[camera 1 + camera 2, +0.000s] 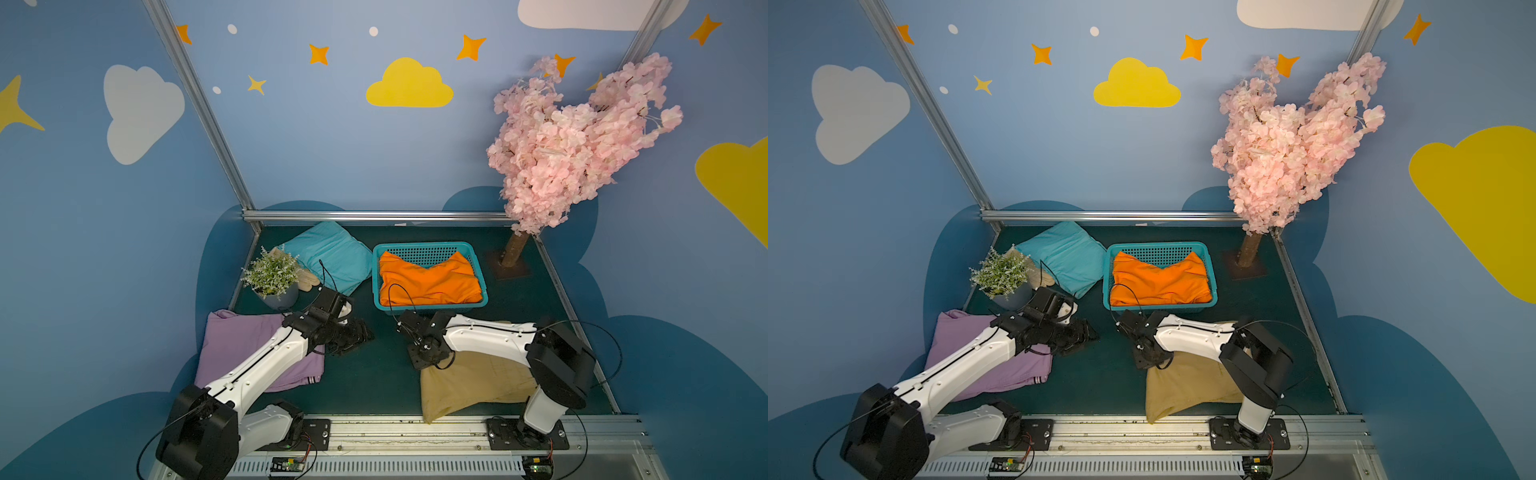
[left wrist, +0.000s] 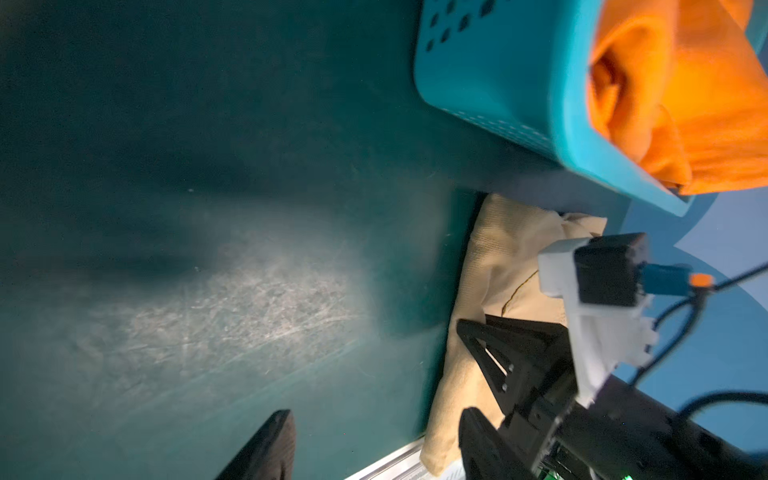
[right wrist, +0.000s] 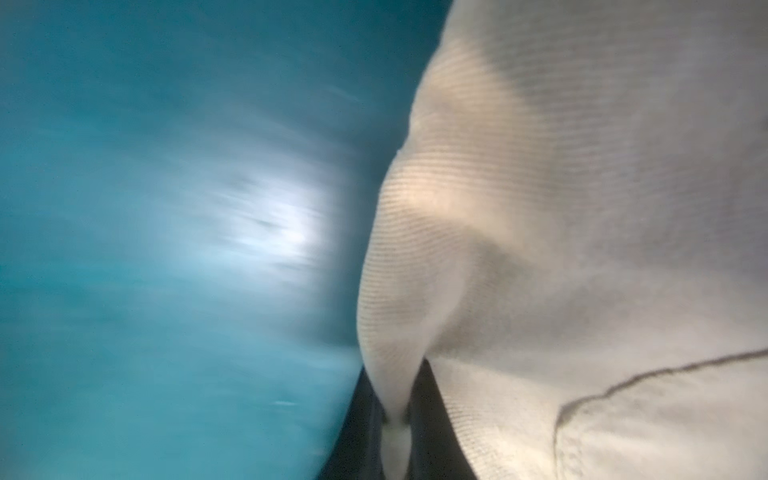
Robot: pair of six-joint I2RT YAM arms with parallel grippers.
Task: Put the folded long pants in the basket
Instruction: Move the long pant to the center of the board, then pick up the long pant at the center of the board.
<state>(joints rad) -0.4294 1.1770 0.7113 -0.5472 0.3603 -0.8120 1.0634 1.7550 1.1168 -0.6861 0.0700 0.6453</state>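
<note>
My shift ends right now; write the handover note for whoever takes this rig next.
The right gripper is shut on an edge of the khaki pants, which lie near right on the table.
The left gripper is open and empty, above bare table between the lilac pants and the basket.
Done: orange pants in the basket.
Left to do: khaki pants, lilac pants (near left), turquoise pants (far, left of the basket).

Orange pants (image 1: 1158, 280) fill the basket (image 1: 1183, 308) (turquoise).
</note>
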